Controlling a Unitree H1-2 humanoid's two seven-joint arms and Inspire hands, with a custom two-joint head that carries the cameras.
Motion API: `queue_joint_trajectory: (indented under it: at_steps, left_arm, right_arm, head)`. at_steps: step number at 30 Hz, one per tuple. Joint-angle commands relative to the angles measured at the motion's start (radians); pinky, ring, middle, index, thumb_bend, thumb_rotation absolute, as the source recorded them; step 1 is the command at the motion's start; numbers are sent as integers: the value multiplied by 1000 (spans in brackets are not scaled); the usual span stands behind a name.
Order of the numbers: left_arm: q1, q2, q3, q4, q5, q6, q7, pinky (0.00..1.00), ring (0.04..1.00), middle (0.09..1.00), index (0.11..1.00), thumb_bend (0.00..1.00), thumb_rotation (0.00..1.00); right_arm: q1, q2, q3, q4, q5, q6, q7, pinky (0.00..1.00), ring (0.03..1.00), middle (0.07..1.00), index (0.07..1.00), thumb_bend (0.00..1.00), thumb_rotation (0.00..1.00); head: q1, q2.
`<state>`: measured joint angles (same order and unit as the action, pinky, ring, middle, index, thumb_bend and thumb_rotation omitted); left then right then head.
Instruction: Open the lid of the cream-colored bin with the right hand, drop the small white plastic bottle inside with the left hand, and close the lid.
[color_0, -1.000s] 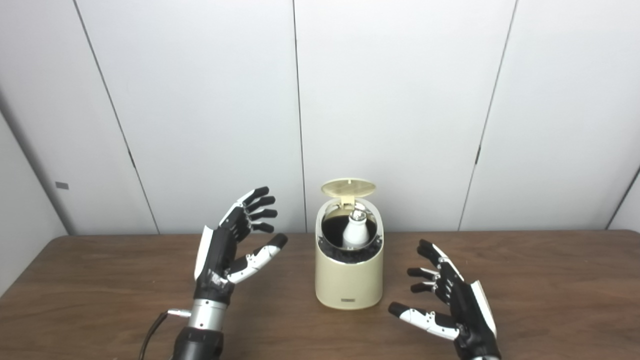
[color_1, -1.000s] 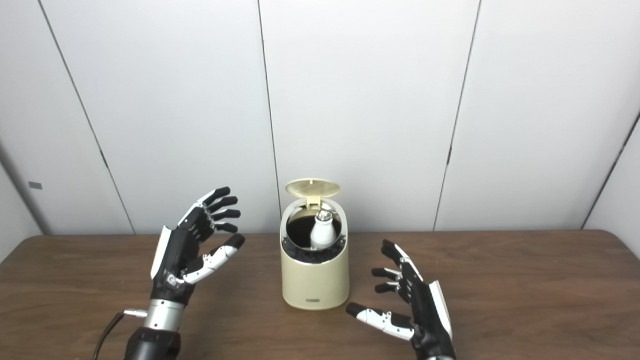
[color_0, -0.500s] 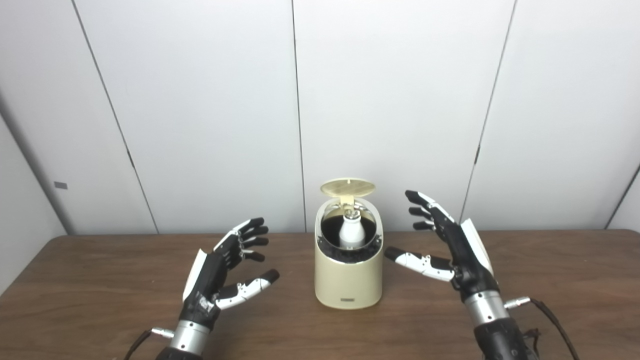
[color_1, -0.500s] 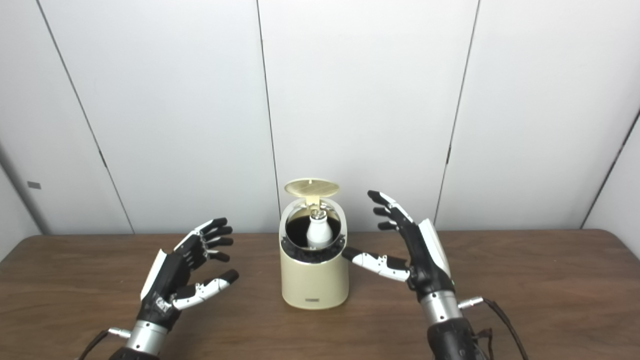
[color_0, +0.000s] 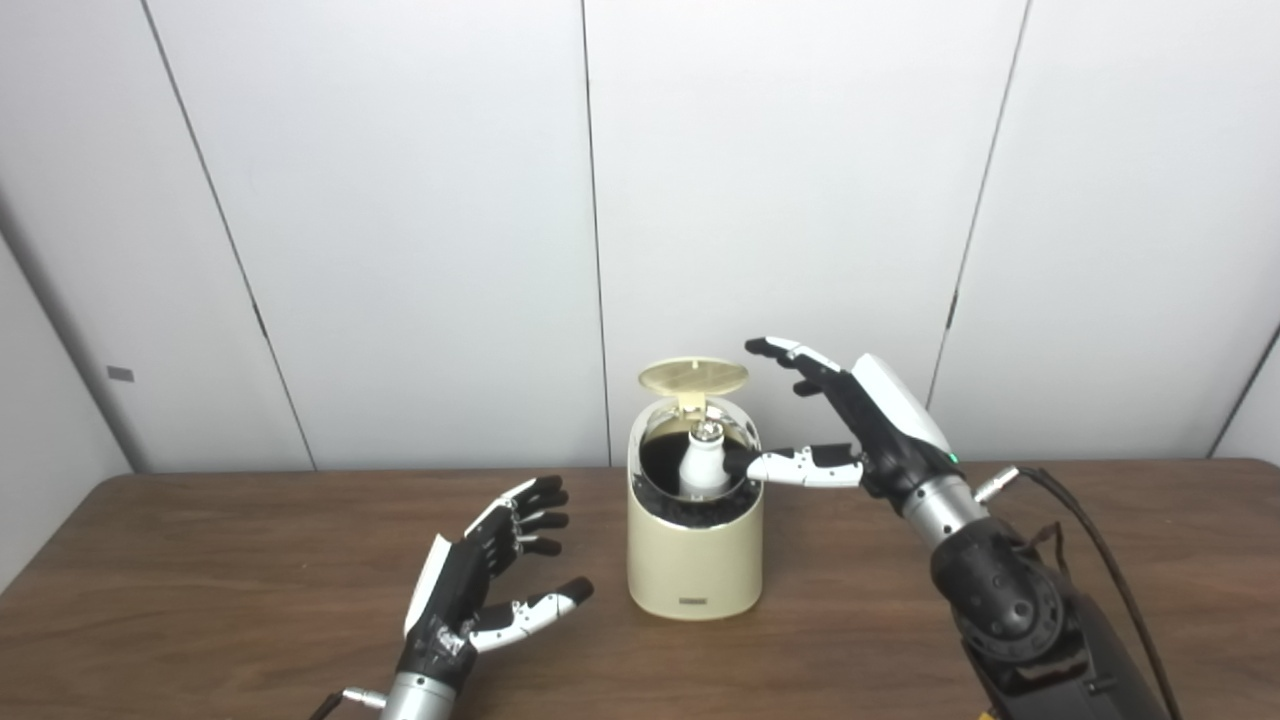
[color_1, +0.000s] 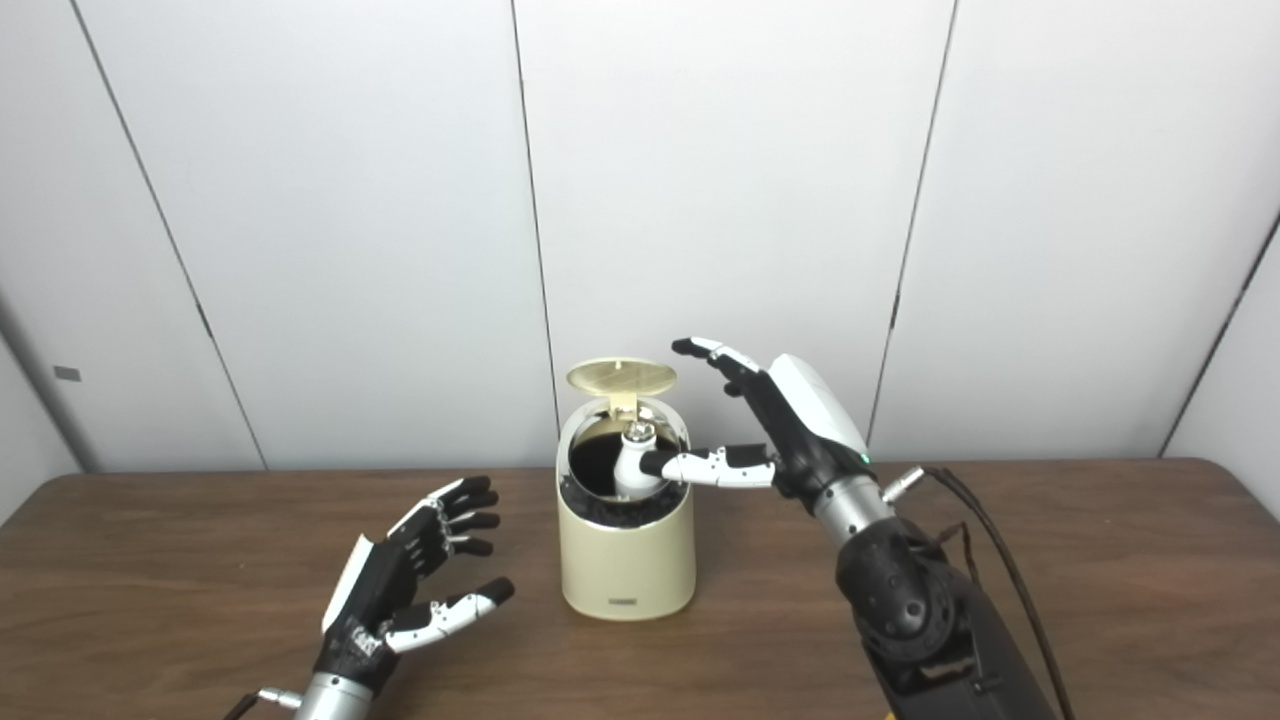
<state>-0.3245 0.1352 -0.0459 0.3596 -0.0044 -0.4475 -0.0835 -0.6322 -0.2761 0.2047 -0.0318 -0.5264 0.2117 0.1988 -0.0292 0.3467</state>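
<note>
The cream-colored bin (color_0: 694, 555) stands on the brown table, its round lid (color_0: 693, 375) tipped up at the back. The small white plastic bottle (color_0: 703, 463) stands upright inside the dark opening. My right hand (color_0: 850, 420) is raised beside the bin's right side, open, its fingers (color_0: 790, 352) reaching toward the lid's right edge and its thumb (color_0: 790, 465) lying across the opening's rim near the bottle. My left hand (color_0: 480, 575) hovers low over the table to the left of the bin, open and holding nothing.
The wooden table (color_0: 200, 560) spreads wide on both sides of the bin. White wall panels (color_0: 400, 200) rise right behind it. A cable (color_0: 1090, 540) trails from my right wrist.
My right hand has risen from the table to beside the raised lid, thumb now over the opening. My left hand has sunk down and back toward the table's front. The bottle stays in the bin.
</note>
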Motion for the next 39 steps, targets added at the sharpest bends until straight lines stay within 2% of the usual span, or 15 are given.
queue_joint_trajectory:
  at_steps: [1, 8, 15, 20, 25, 34, 39]
  left_arm:
    - [-6, -12, -3, 20, 7, -17, 0, 712, 812, 845, 851, 698, 101]
    - [-8, -18, -1, 17, 19, -17, 4, 690, 808, 844, 849, 705, 120]
    - [-6, -25, 5, 12, 12, -3, 4, 683, 807, 842, 851, 708, 112]
    - [-4, -30, 7, 4, 21, -3, 11, 671, 798, 835, 850, 707, 128]
    - [-5, -36, 21, 0, -8, 0, 4, 684, 789, 830, 852, 703, 103]
    - [-8, -37, 30, 0, -17, -6, -5, 679, 783, 828, 849, 697, 134]
    - [-5, -39, 32, -3, -22, 0, -7, 675, 779, 828, 847, 712, 144]
  right_arm:
    - [-79, -26, 12, -19, -25, 3, 22, 764, 881, 880, 843, 653, 513]
    - [-144, -49, 57, 21, -63, -6, 68, 735, 871, 873, 843, 691, 532]
    - [-168, -44, 66, 20, -68, -5, 94, 790, 897, 869, 831, 683, 527]
    - [-157, -41, 70, -4, -71, -16, 96, 791, 875, 821, 771, 677, 531]
    - [-136, -55, 90, -30, -112, -45, 87, 733, 807, 749, 716, 689, 540]
    - [-105, -59, 91, -103, -143, -31, 115, 854, 847, 730, 702, 662, 516]
    - [-92, -64, 94, -125, -146, -25, 140, 861, 876, 733, 708, 678, 549]
  head:
    - [2, 1]
    - [6, 6]
    - [23, 13]
    - [37, 22]
    - [42, 31]
    - [45, 42]
    - [46, 49]
